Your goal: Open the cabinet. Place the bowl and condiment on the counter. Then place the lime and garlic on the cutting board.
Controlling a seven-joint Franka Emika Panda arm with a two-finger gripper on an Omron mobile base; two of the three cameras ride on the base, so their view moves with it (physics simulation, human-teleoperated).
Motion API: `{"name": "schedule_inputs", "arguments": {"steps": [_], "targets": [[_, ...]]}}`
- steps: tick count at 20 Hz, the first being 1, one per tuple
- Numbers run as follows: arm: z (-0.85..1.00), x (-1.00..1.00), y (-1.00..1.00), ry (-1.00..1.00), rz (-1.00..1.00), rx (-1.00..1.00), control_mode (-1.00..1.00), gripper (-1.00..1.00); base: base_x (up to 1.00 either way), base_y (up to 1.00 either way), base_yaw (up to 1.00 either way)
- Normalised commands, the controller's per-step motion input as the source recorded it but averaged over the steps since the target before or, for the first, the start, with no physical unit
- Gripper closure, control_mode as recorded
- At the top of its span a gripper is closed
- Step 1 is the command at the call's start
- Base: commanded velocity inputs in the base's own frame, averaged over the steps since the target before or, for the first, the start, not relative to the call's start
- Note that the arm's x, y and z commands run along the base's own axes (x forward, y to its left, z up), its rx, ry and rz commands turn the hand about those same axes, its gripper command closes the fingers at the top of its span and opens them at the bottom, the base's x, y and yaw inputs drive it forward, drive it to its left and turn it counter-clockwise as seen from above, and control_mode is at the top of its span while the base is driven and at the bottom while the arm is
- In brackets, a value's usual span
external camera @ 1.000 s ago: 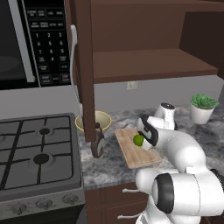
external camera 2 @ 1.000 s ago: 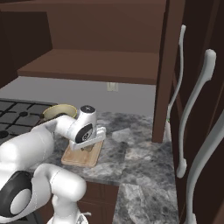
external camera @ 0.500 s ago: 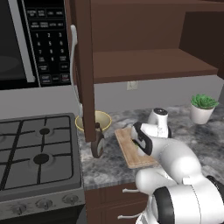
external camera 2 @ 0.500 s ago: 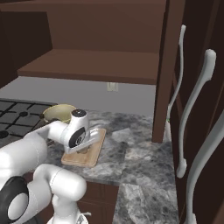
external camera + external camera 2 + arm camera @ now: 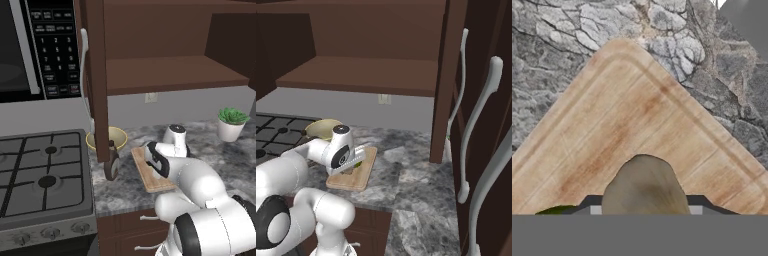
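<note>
My tool (image 5: 644,212) is narrowed around the pale beige garlic bulb (image 5: 644,187), low over the light wooden cutting board (image 5: 637,120), ready to release beside the green lime (image 5: 554,210).

Premises: a domestic kitchen, rendered. Evidence: gas stove (image 5: 42,175) with burner grates and front knobs; microwave (image 5: 35,47) with keypad mounted above it; dark wood wall cabinet (image 5: 165,60), door open, shelf exposed; grey marbled stone countertop (image 5: 411,175); wall outlet (image 5: 151,97); wooden cutting board (image 5: 632,125); small potted plant (image 5: 231,123).
</note>
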Motion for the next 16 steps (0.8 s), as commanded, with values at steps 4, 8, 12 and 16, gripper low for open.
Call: {"name": "schedule_inputs", "arguments": {"steps": [4, 8, 12, 16], "targets": [[-0.28, -0.07, 0.14, -0.01, -0.03, 0.0, -1.0, 1.0, 0.0, 0.0, 0.0], [-0.32, -0.11, 0.15, 0.0, -0.02, 0.0, -1.0, 1.0, 0.0, 0.0, 0.0], [-0.32, -0.1, 0.15, 0.0, -0.02, 0.0, -1.0, 1.0, 0.0, 0.0, 0.0], [-0.34, -0.07, 0.15, -0.01, -0.02, 0.0, -1.0, -1.0, 0.0, 0.0, 0.0]]}}
